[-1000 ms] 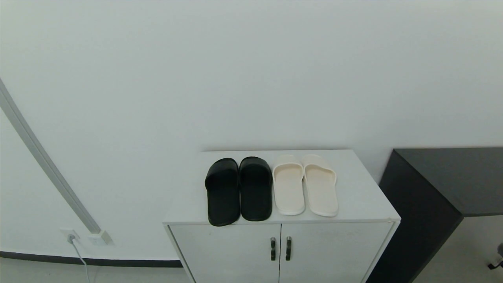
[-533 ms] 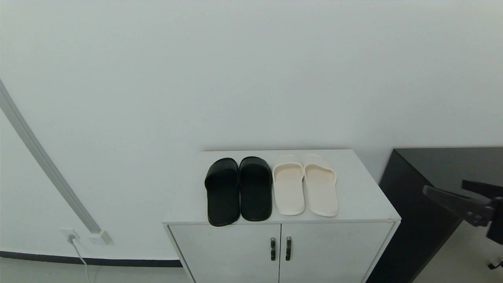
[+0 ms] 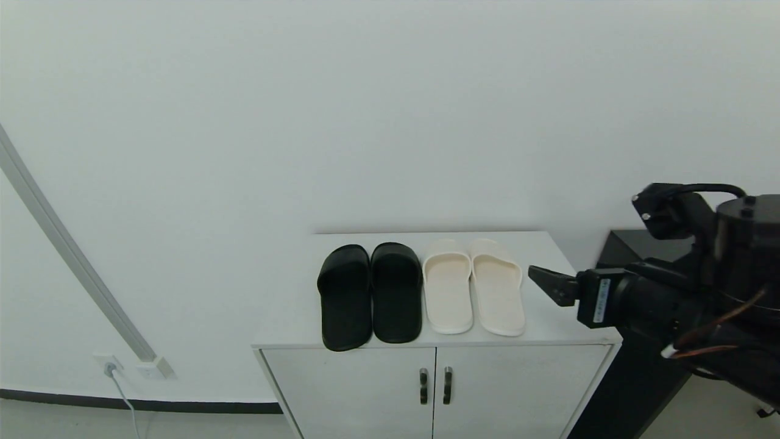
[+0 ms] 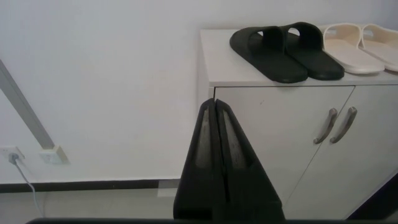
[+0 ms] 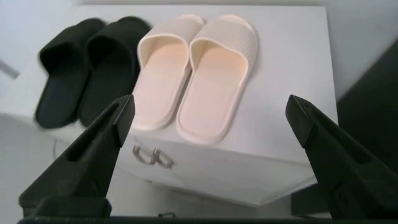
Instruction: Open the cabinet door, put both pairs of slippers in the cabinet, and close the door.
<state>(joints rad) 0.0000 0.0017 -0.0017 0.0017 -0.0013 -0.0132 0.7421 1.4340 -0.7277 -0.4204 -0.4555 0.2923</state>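
Observation:
The white cabinet [image 3: 292,320] has both doors shut, with two dark handles [image 3: 435,386] at the middle seam. On its top a black pair of slippers [image 3: 368,296] lies on the left and a cream pair [image 3: 474,286] on the right, toes toward the wall. My right gripper [image 3: 551,285] hovers at the right end of the cabinet top, open and holding nothing; in its wrist view the right gripper [image 5: 210,99] spans the cream slippers [image 5: 199,74] from above. My left gripper [image 4: 215,106] is shut and empty, low, off the cabinet's [image 4: 273,124] front left corner.
A black table [image 3: 634,390] stands right beside the cabinet, close under my right arm. On the wall to the left, a grey conduit [image 3: 61,244] runs diagonally down to a socket [image 3: 108,366] with a cable. The wall is directly behind the cabinet.
My right arm has come in from the right and moved left and up to the right end of the cabinet top. Slippers and doors have not moved.

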